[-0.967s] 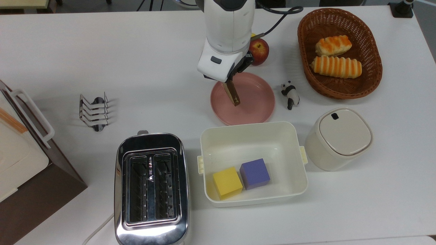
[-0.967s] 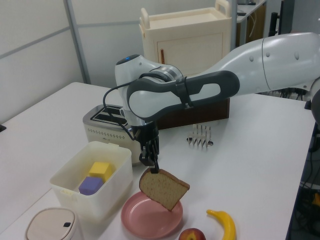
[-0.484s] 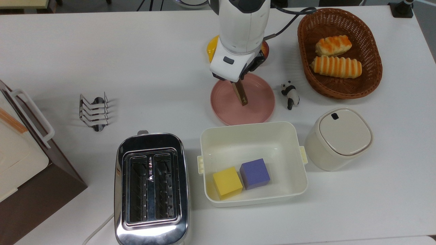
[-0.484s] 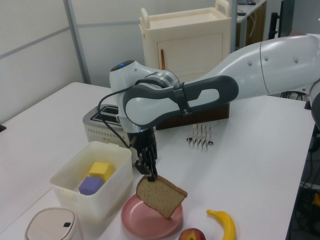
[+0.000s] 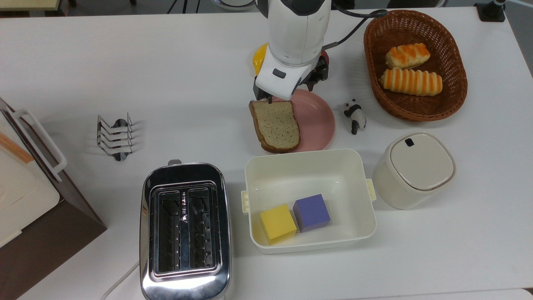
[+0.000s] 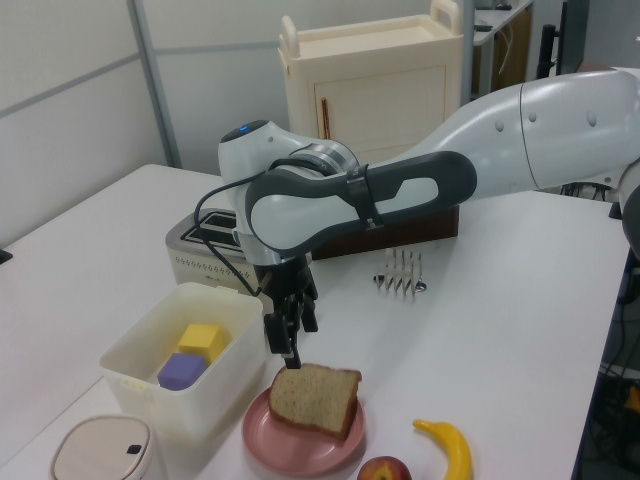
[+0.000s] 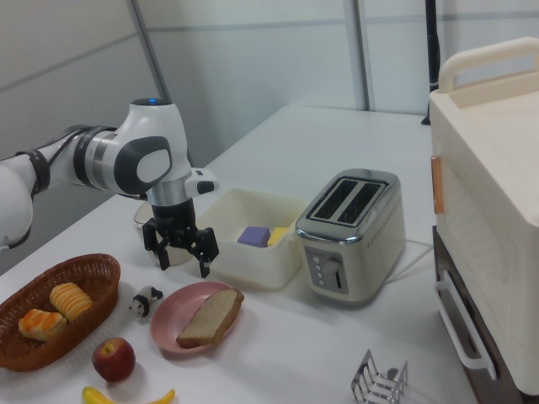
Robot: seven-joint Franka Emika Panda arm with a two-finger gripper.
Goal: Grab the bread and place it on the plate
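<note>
The bread [image 5: 275,126], a brown wholegrain slice with a dark crust, lies flat on the pink plate [image 5: 318,121]. In the top view its left edge and rounded end hang over the plate's left rim. The left view shows the bread [image 6: 315,398] resting on the plate [image 6: 290,452], as does the right view, with the bread [image 7: 210,317] on the plate [image 7: 167,326]. My gripper [image 7: 178,252] hangs open just above the plate's far side, apart from the slice, with nothing between its fingers. It also appears as the gripper [image 6: 292,335] and gripper [image 5: 287,89].
A white tub [image 5: 366,196] with a yellow and a purple cube sits just below the plate in the top view. Around it are a toaster [image 5: 185,229], a toast rack [image 5: 114,136], a panda figure [image 5: 354,116], a basket [image 5: 456,96] with striped rolls, a lidded canister [image 5: 416,168], an apple [image 7: 113,358] and a banana [image 6: 448,450].
The bread, held on edge over the plate before, has been let go and now lies flat on it. My gripper has opened and stays above.
</note>
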